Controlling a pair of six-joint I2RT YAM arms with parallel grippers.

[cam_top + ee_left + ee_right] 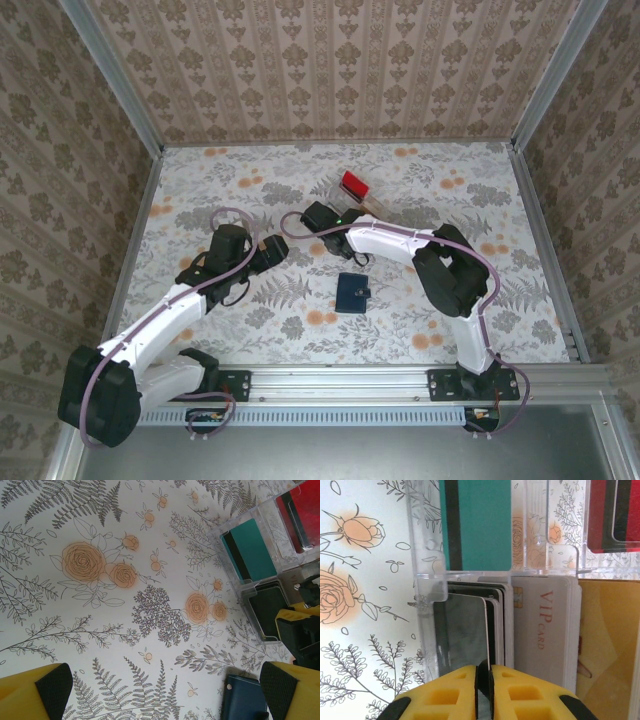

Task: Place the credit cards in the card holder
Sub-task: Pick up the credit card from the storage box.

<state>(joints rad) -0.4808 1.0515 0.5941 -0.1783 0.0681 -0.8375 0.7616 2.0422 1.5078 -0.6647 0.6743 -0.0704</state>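
Note:
The credit cards stand in a clear plastic rack (427, 580): a teal card (480, 525), a red card (615, 515), a white VIP card (545, 625) and a dark grey card (460, 630). My right gripper (484, 680) is closing on the near edge of the dark grey card, which still sits in its slot. The navy card holder (352, 293) lies closed on the table, below the rack (355, 190). My left gripper (167, 690) hovers open over the table, with the card holder (245, 700) by its right finger (280, 680) and nothing between the jaws.
The floral tablecloth (250, 190) covers the table, fenced by patterned walls and a metal frame (540, 230). From the left wrist, the rack holds the teal card (250, 550), the red card (302, 515) and a dark card (267, 607), beside the right gripper's yellow finger (300, 625).

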